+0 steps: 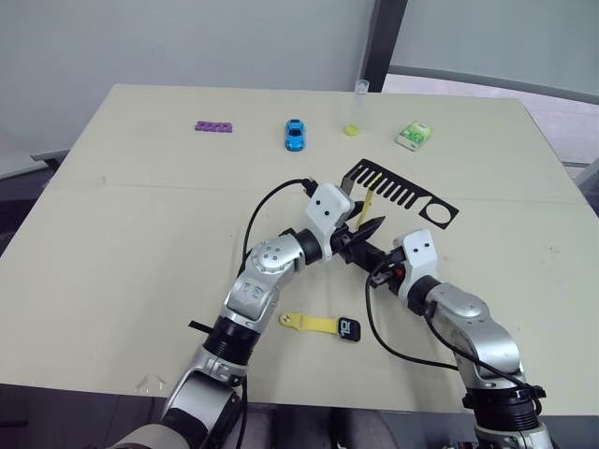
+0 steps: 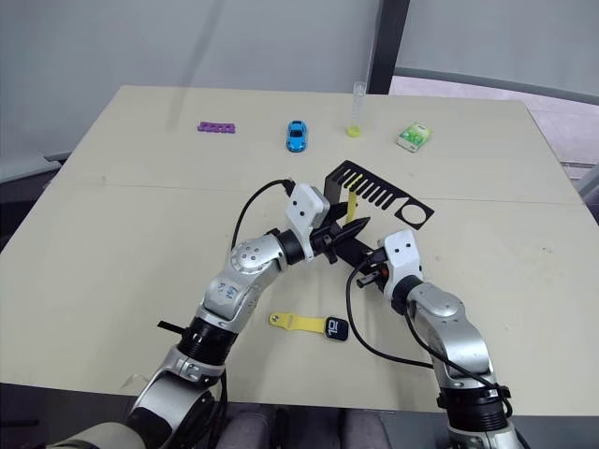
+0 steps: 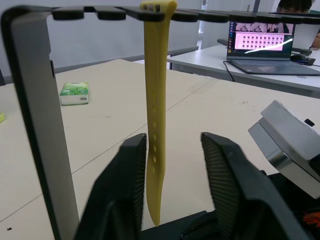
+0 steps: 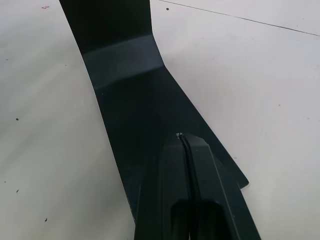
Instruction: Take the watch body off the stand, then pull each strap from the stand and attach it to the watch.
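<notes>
The beige rectangular tabletop (image 1: 140, 215) carries everything; a laptop on a neighbouring desk and a grey wall lie beyond it.

The bent black sheet-metal stand (image 1: 398, 192), with a comb-slotted top arm ending in a round-holed ring, sits directly ahead of both grippers. The right gripper (image 4: 186, 145) has its two black fingers pressed together with nothing between them, their tips bearing down on the stand's flat foot. This reads as a bracing hold, so the stand does not slide or tip when a strap is pulled.

The left gripper (image 3: 175, 160) has its fingers spread, one on each side of the hanging yellow flexible strap with small holes (image 3: 156, 125). The strap hangs straight down from a comb slot, its lower end between the fingers, closer to one of them; contact cannot be confirmed. The fingers appear positioned to close on the strap and draw it out of the slot.

Behind the left gripper, near the table's front edge, lies the small rounded-square black watch body (image 1: 349, 328) with the second yellow strap (image 1: 309, 324) already joined to it. Judged from this, the body removal and first attachment are complete.

Well beyond the stand rest a purple beaded strip (image 1: 214, 125), a blue toy car (image 1: 295, 134), a clear yellow-bottomed tube (image 1: 357, 108) and a green-white small box (image 1: 414, 136).
</notes>
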Available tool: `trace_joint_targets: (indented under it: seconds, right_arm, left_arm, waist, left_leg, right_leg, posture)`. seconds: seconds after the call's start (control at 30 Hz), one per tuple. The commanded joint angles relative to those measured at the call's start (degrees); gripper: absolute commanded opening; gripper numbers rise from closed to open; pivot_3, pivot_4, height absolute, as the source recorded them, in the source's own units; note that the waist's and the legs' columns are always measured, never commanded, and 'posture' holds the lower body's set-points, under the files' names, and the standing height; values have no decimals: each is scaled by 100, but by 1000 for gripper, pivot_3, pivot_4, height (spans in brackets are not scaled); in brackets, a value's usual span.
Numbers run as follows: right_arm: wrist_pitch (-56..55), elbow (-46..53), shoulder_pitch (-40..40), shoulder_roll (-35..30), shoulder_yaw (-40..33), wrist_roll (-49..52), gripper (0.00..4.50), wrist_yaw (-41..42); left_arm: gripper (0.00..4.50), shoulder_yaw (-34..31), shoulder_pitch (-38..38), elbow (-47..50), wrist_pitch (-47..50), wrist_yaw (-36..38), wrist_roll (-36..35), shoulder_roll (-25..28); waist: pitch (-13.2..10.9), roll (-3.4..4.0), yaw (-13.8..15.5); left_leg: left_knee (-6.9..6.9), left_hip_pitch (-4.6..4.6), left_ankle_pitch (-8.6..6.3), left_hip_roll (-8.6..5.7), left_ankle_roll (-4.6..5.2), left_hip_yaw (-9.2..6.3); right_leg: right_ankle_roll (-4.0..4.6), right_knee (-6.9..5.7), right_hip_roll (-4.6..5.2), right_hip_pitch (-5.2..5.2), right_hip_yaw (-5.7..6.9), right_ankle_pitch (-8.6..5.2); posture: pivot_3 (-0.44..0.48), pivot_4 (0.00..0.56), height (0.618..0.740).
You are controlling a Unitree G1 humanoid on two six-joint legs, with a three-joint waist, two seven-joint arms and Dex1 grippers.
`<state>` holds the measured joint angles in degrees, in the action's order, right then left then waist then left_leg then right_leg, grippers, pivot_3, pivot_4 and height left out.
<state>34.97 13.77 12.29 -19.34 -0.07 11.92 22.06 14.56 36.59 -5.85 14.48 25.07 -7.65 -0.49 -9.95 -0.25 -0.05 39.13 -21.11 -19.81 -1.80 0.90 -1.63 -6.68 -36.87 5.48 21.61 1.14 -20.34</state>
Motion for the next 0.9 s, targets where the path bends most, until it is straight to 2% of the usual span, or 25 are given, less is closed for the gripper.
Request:
trace_joint_targets:
  seconds: [0.03,0.63,0.77,0.9]
  right_arm:
    - [217,-275,-161,30,43,-111,0,-167]
    - [293,-287,-98,-42,12,-85,0,-123]
    - [314,-275,-89,-54,21,-86,0,-113]
    - [297,-193,-113,-114,16,-91,0,-76]
  left_arm:
    - [8,-29,192,27,-282,-38,86,-97]
    - [8,-173,9,680,-69,116,-56,28]
    - [8,-242,-103,990,163,287,-160,274]
    - [8,-342,-293,1545,575,831,-560,768]
  waist:
    - [0,0,1]
    - [0,0,1]
    - [0,0,-7]
    - [0,0,-7]
  left_leg:
    - [0,0,0,0,0,0]
    - [-1,-1,0,0,0,-1]
    - [-2,-1,0,0,0,-1]
    - [-2,0,0,1,0,-1]
  right_leg:
    - [0,0,0,0,0,0]
    - [0,2,1,0,0,0]
    - [0,3,1,0,-1,0]
    - [0,2,1,0,-1,0]
  posture:
    - [0,150,740]
    - [0,150,740]
    - [0,150,740]
    - [0,150,740]
